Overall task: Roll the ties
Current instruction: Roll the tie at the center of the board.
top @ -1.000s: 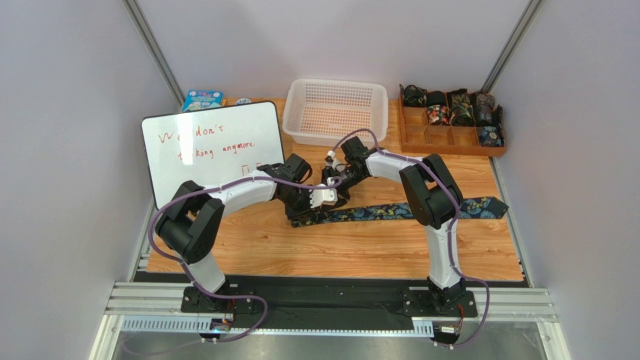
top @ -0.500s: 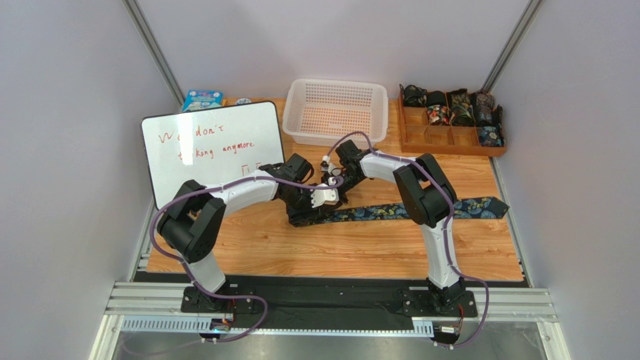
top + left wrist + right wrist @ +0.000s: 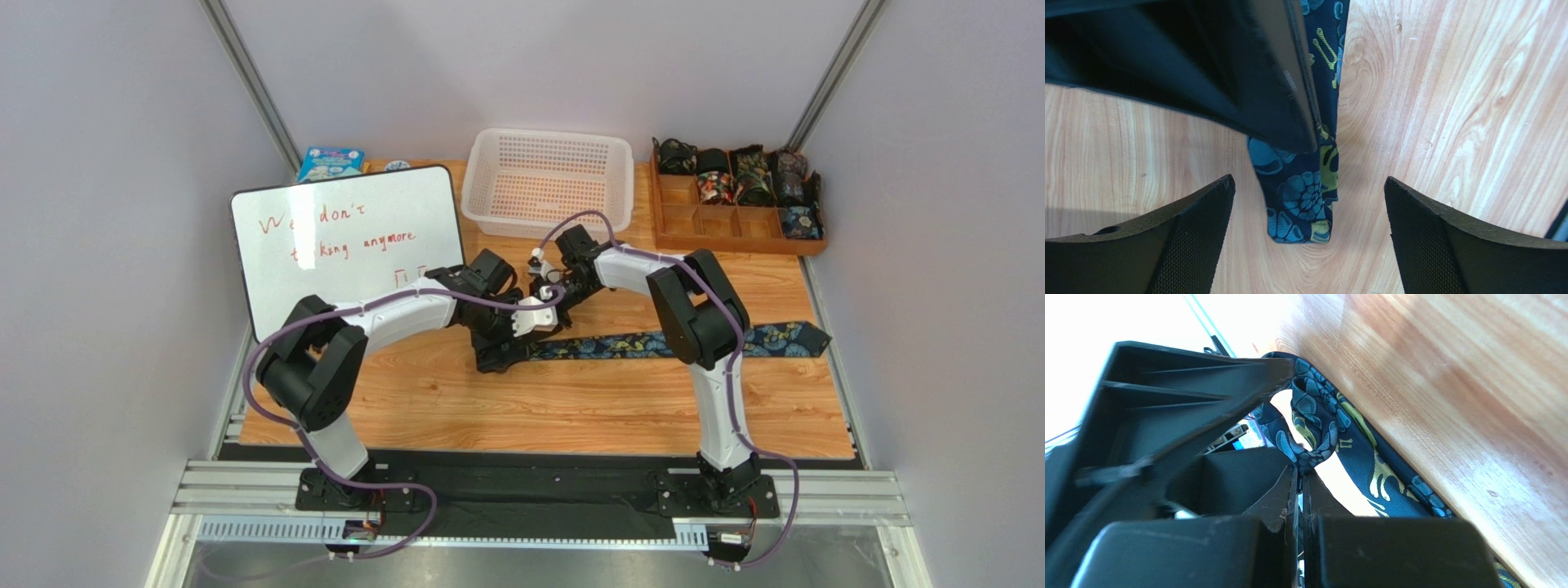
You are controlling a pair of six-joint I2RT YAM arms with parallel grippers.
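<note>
The right gripper (image 3: 1300,478) has its jaws pressed together, pinching a curled fold of the tie (image 3: 613,347) at its tips; the loop of dark fabric with blue and yellowish print bulges just beyond them. The left gripper (image 3: 1308,184) stands with its jaws wide apart, one finger on either side of the tie's blunt left end and touching neither it nor the cloth's edges, while the dark body of the right gripper reaches in from above and covers the fabric further along. From the top view both wrists crowd over this end and hide it, and the right arm's forearm crosses the strip nearer its other end, covering a short stretch. The tie lies flat on the wooden table (image 3: 552,404), its long axis running left to right, with the wider pointed end close to the table's right edge. Behind stand one whiteboard (image 3: 344,251) with red writing, one white basket (image 3: 548,229), one small blue box (image 3: 329,162), and one wooden organiser (image 3: 736,243) holding several rolled ties (image 3: 748,178), too small to count exactly. Only one tie lies unrolled.
</note>
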